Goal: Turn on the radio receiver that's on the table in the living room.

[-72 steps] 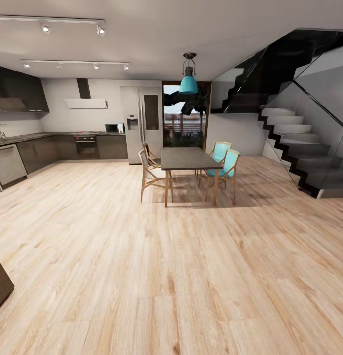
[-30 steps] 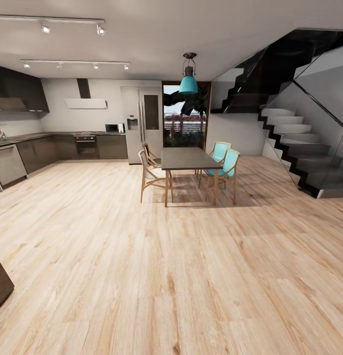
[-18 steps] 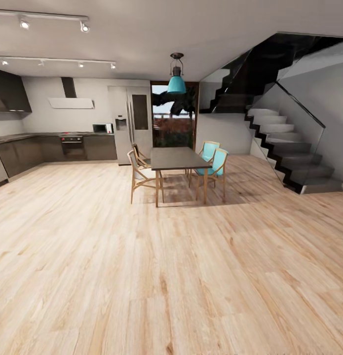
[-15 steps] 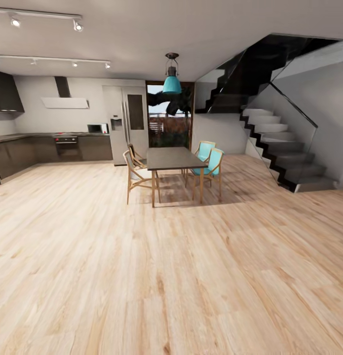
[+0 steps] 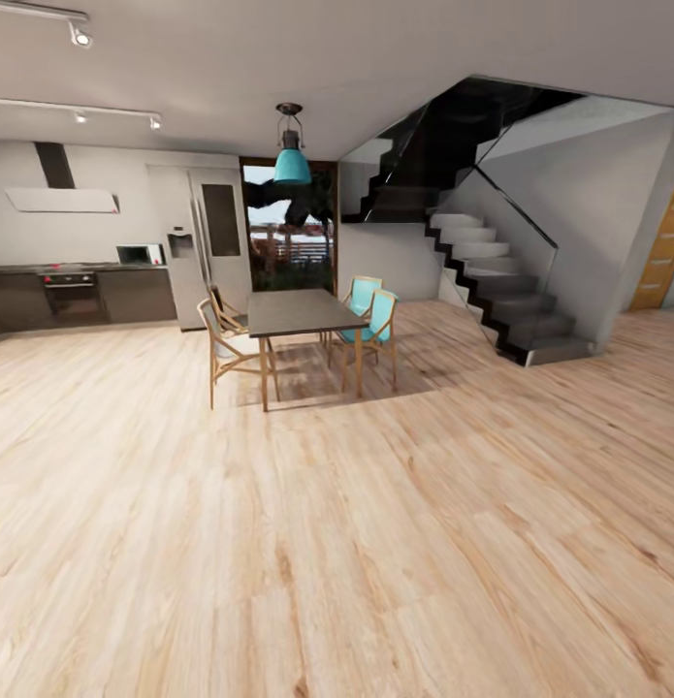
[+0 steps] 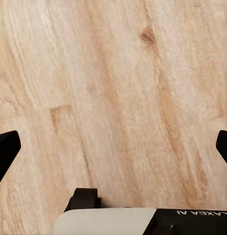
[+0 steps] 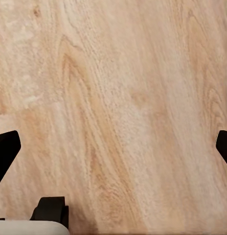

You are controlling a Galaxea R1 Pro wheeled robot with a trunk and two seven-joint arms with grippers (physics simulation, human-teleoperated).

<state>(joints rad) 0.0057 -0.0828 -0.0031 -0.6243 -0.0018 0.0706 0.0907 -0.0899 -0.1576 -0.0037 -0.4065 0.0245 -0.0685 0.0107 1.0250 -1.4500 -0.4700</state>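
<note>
Still hunting: no radio receiver in sight, just dining table [image 5: 290,312] just left of centre and staircase [image 5: 492,281] right of centre. Left fingers [image 6: 7,152] and right fingers [image 7: 6,149] spread apart over floor. Risk: mistaking the dining table for the target.

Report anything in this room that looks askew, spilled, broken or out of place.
Nothing stands out. The dark rectangular dining table stands level with wooden chairs and teal chairs drawn up to it, the teal pendant lamp hangs straight, and the light wood floor looks unmarked.
</note>
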